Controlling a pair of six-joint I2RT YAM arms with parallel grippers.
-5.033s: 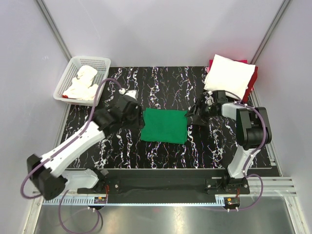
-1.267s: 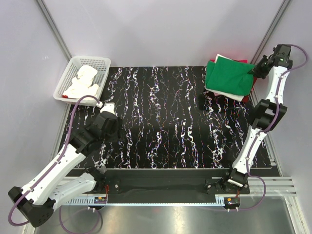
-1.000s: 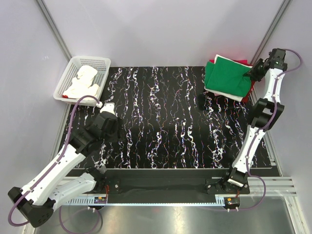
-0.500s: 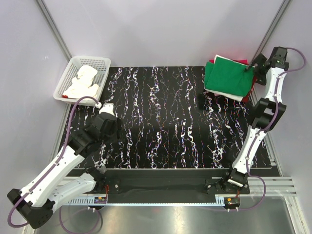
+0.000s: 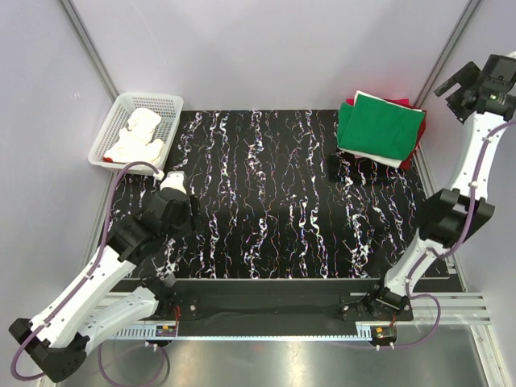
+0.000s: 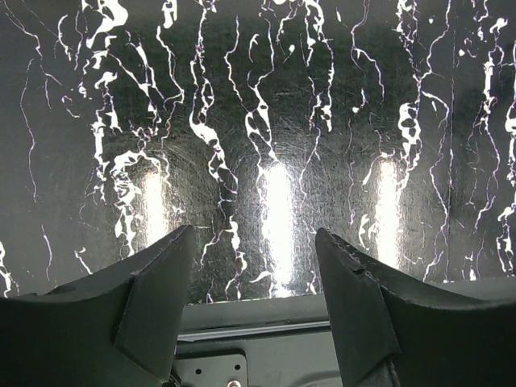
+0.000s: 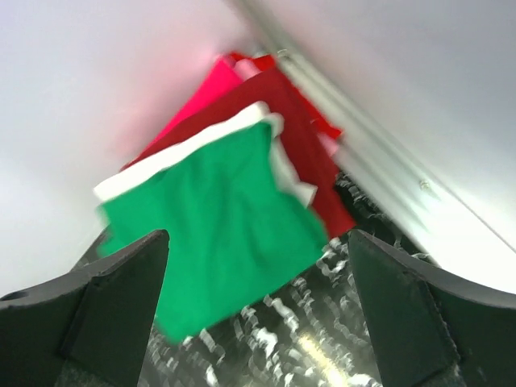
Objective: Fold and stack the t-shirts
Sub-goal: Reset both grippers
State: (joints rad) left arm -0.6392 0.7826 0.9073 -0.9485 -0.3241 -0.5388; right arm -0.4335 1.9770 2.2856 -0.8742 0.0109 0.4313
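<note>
A folded green t-shirt (image 5: 379,121) lies on top of a white one (image 5: 385,156) and a red one (image 5: 418,133), stacked at the table's back right corner. The right wrist view shows the green t-shirt (image 7: 218,210) with the white edge (image 7: 177,149) and red layer (image 7: 298,137) beneath it. My right gripper (image 5: 456,87) is raised well above and to the right of the stack. It is open (image 7: 258,306) and holds nothing. My left gripper (image 5: 173,211) hovers over the table's left side, open (image 6: 256,266) and empty.
A white mesh basket (image 5: 121,109) at the back left holds a crumpled white t-shirt (image 5: 137,137) with a bit of red beneath it. Grey walls and metal rails close in the back and sides. The left wrist view shows the black marbled tabletop (image 6: 266,121).
My right gripper opened, let go of the green t-shirt on the stack and rose up and to the right. The left arm drew back slightly toward the near left.
</note>
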